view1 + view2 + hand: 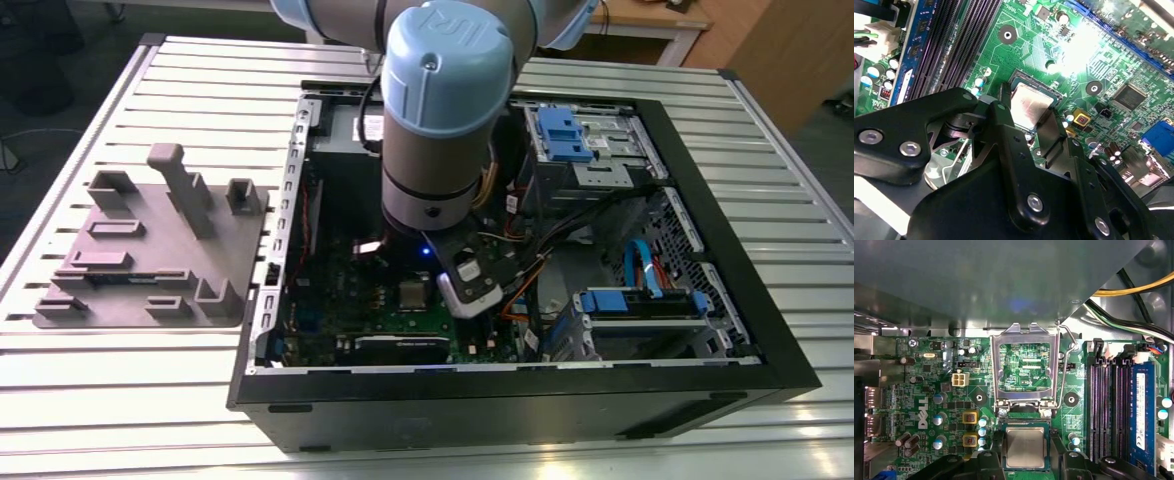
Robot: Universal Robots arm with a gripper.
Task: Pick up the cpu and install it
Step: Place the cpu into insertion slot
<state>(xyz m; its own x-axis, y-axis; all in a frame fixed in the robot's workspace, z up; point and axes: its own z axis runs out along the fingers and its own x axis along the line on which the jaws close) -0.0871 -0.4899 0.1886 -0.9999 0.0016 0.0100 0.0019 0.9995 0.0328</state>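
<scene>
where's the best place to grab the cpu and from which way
Probably by two opposite thin edges of the cpu, coming straight down from above. It lies flat, metal top up, in the socket, and the hinged frame is swung open, leaving its top clear. The smooth top offers nothing to pinch.

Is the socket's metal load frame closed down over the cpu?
No: in the first wrist view the load frame stands swung open beside the cpu, whose silver top is uncovered.
</scene>
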